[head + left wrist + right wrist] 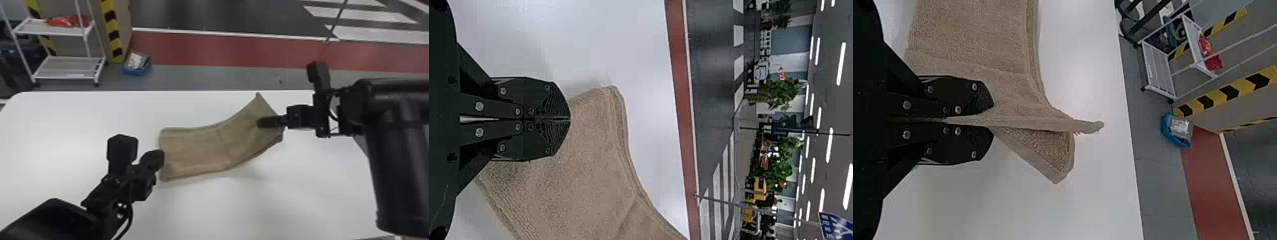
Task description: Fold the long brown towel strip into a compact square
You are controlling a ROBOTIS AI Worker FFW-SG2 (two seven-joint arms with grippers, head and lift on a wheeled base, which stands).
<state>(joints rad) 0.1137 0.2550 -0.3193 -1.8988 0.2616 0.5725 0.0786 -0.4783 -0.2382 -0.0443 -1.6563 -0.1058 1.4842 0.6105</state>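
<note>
At the robot's left, the left gripper point(570, 118) has its jaws together. Their tips overlap the short left edge of the brown towel point(194, 150) in the head view; whether they press on it or grip it, I cannot tell. From there the towel lies to the right, its long axis running from the left jaws to the right ones and bending towards the bench's far side on the way. A crease point(224, 145) crosses it between the two pairs, somewhat nearer the right jaws.

The right gripper point(993, 119) has its jaws clamped on the towel, pinching it into a thin upright ridge point(1028, 121); beside that, a loose corner point(1053, 162) sticks out. The next move turns on this axis: the right jaws, at the far end from the left ones, would probably carry their end leftwards over the crease, and the bunched pinch could make that fold skew.

The cloth is a ribbed, napped terry, soft and limp, with stacked layers along its long sides and a smoother band near the pinch. The bench point(63, 121) is smooth and white, with a rounded corner.
</note>
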